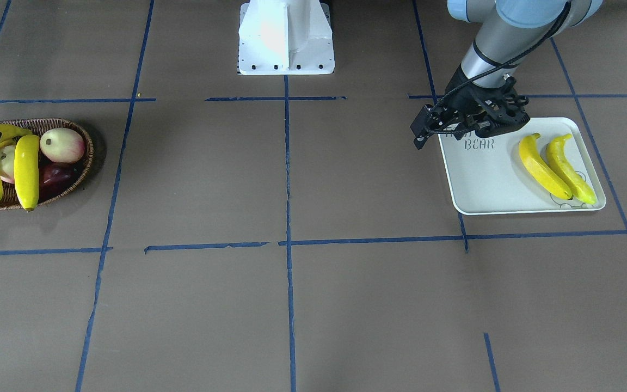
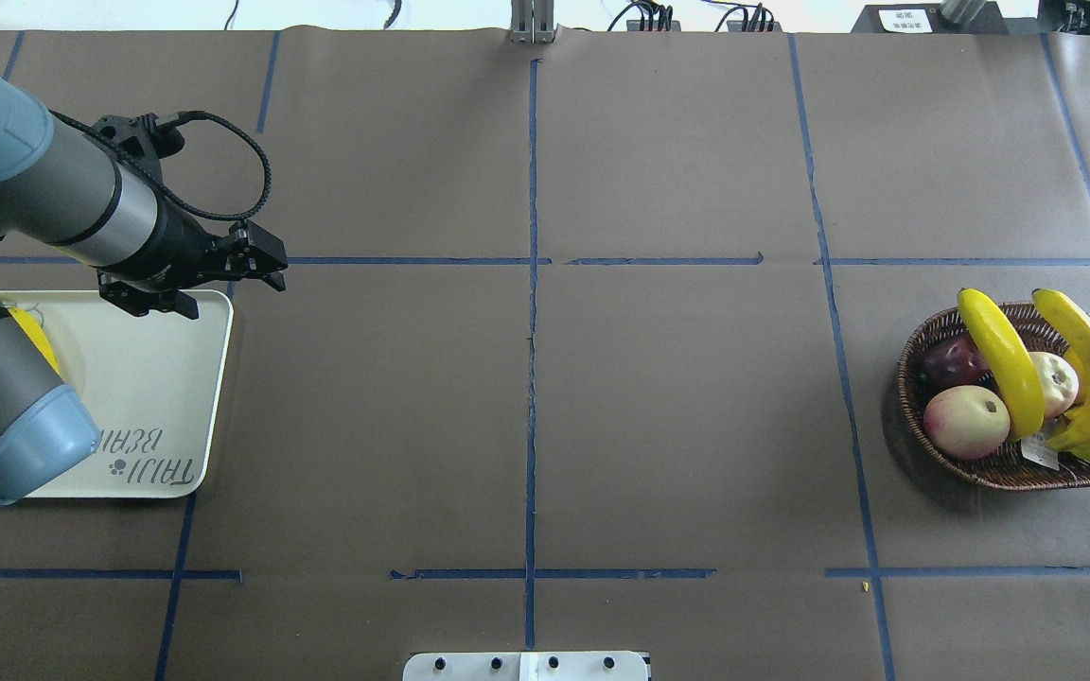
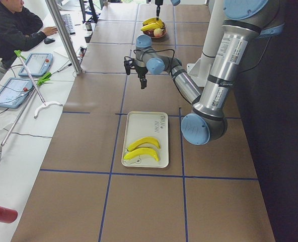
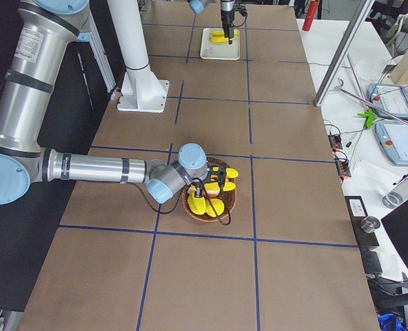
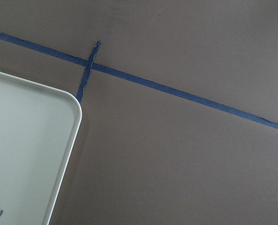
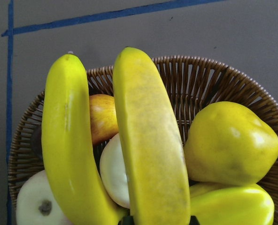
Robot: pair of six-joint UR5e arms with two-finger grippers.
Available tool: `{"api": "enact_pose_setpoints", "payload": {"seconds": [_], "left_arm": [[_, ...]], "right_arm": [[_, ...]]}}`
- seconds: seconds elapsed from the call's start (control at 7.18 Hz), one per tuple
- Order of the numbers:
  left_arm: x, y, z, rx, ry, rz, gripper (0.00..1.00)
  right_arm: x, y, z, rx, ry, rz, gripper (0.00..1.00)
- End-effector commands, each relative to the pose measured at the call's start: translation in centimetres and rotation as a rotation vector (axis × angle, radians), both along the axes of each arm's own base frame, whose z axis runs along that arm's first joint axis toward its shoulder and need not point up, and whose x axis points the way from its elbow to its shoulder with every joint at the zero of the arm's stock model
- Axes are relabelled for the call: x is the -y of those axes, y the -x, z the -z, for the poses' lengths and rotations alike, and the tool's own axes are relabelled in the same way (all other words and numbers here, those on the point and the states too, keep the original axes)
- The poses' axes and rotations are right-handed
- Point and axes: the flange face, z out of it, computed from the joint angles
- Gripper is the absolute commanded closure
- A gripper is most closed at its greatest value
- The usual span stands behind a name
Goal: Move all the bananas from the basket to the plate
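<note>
bananas [image 1: 26,169] in basket [image 1: 88,157] and on plate [image 1: 482,182]

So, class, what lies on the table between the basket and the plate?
Nothing stands there: between the basket and the plate the overhead exterior view shows only bare brown table crossed by blue tape lines.

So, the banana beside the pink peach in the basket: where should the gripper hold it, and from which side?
Probably take the banana at its middle, from above, jaws across its width. It lies over the other fruit, so the middle is raised and free; its ends reach the basket rim.
</note>
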Motion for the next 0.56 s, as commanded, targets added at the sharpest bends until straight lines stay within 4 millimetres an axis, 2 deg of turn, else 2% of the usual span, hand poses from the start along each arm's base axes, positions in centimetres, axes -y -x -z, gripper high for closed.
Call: {"api": "enact_pose_setpoints", "payload": {"seconds": [0.0, 0.14, 0.42], "left_arm": [[-0.2, -0.3, 0.1, -0.002, -0.001, -0.007, 0.0], [-0.2, -0.3, 0.1, -0.002, -0.001, -0.007, 0.0], [-0.2, -0.3, 0.3, -0.006, -0.003, -0.008, 0.01]], "right_arm": [[-1.0, -3.2, 2.7, 0.028, -0.039, -0.055, 1.0], [-2.0, -5.1, 3.7, 0.034, -0.09, -0.06, 1.0], [-1.3, -6.5, 6.5, 0.095, -0.15, -0.052, 1.0]]}}
